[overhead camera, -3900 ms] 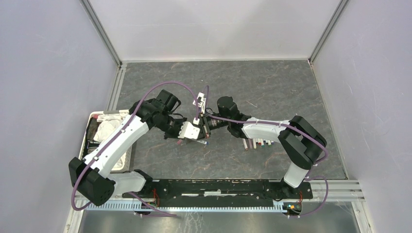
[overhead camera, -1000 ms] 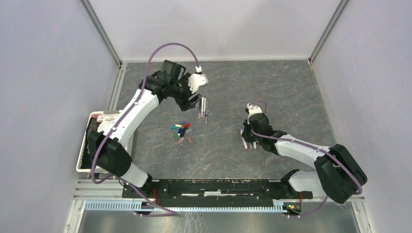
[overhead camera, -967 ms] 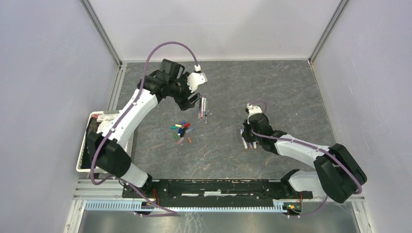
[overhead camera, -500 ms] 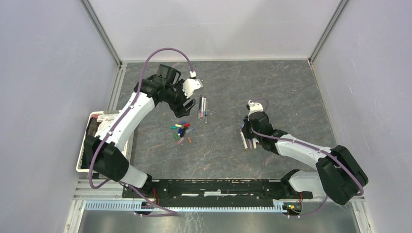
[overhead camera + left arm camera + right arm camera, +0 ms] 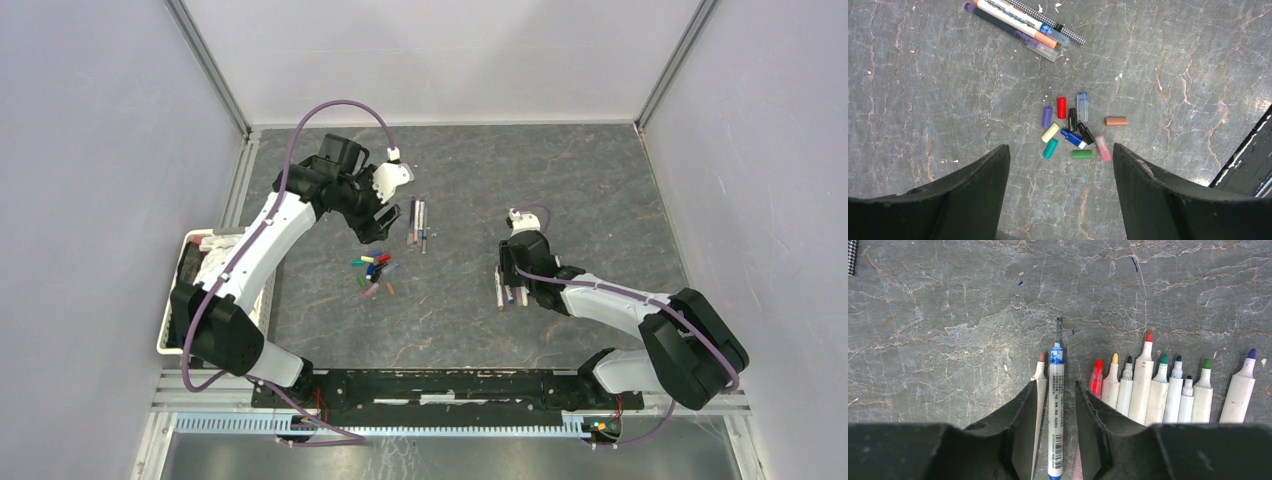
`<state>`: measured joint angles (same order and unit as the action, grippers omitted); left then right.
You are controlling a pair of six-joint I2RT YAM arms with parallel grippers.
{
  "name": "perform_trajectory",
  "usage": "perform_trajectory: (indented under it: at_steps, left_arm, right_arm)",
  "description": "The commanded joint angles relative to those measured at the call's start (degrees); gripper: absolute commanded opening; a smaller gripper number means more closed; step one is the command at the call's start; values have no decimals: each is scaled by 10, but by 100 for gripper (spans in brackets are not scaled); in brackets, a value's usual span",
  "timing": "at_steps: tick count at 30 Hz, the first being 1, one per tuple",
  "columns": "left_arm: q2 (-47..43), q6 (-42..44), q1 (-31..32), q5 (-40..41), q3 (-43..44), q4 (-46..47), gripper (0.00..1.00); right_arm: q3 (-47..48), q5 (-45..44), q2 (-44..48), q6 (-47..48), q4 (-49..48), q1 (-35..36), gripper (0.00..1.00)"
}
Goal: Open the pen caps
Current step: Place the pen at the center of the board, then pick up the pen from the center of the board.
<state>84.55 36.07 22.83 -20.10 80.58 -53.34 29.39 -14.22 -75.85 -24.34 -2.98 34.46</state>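
Note:
Several loose pen caps, in green, teal, yellow, purple, red, blue, black, pink, brown and clear, lie in a small pile on the grey table. My left gripper hangs open above them, holding nothing. Four capped pens lie side by side just beyond the pile. My right gripper stands open low over a white pen with a bare blue tip. That pen lies on the table between the jaws. Several uncapped pens sit in a row to its right.
A white tray holding a crumpled cloth sits at the table's left edge, beside the left arm. A rail runs along the near edge. Pale walls enclose the table on three sides.
My right gripper has opened and let go of the blue-tipped pen, which now rests near the left end of the row. The left gripper has drifted slightly left and nearer, towards the caps.

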Motion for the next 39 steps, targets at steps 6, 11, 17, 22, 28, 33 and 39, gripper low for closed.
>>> perform_trajectory:
  at_steps: [6, 11, 17, 22, 28, 33, 39]
  left_arm:
    - [-24, -22, -5, -24, -2, 8, 81]
    - [-23, -31, -28, -41, 5, 13, 81]
    - [-23, -42, -99, -64, 25, 23, 82]
    - [-47, -19, -112, -40, 15, 23, 100]
    - [-45, -44, -119, -25, 2, 32, 100]
    - [-44, -56, -123, -16, -1, 36, 100]
    - [-52, -53, -123, -20, -15, 34, 100]
  right_arm:
    - [-5, -7, 21, -12, -8, 2, 37]
    - [4, 20, 48, -19, -6, 3, 36]
    - [97, 23, 5, 12, 24, 19, 46]
    - [216, 17, -96, 31, 62, 48, 54]
    - [399, 4, -268, 35, 120, 84, 49]
    - [532, 4, -377, 38, 154, 90, 45]
    - [634, 4, -462, 43, 182, 90, 32]
